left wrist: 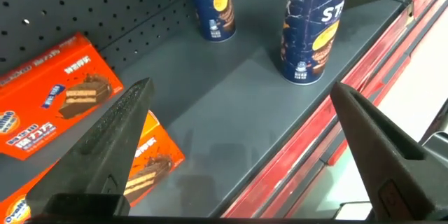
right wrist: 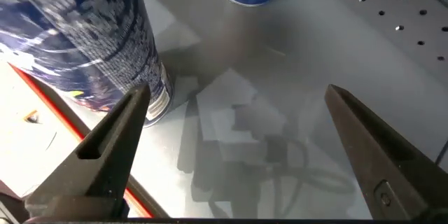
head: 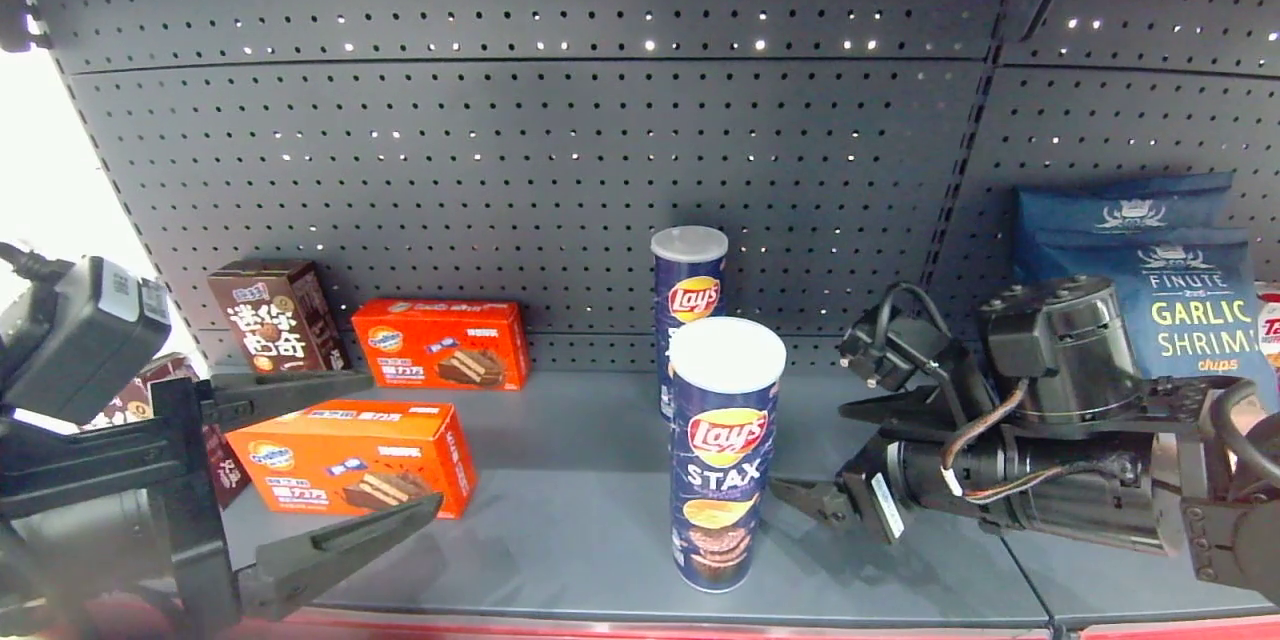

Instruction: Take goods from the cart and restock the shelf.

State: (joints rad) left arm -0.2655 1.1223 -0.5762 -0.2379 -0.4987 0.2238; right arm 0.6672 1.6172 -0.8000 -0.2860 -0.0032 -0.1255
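I judge the placing step is finished: the dark blue cardboard crisp tube (head: 725,460) stands upright near the grey metal shelf (head: 580,530) front edge. My right gripper (head: 815,450), fingers apart and empty, is just beside it. The left gripper (head: 400,440) is also apart. Next move: pull the right arm clear without knocking the tube.

A brown box (head: 278,315) stands beside the rear orange box (head: 440,343); blue snack bags (head: 1195,320) lean together.

Two upright chip cans (head: 725,450) on shelf (head: 590,520)
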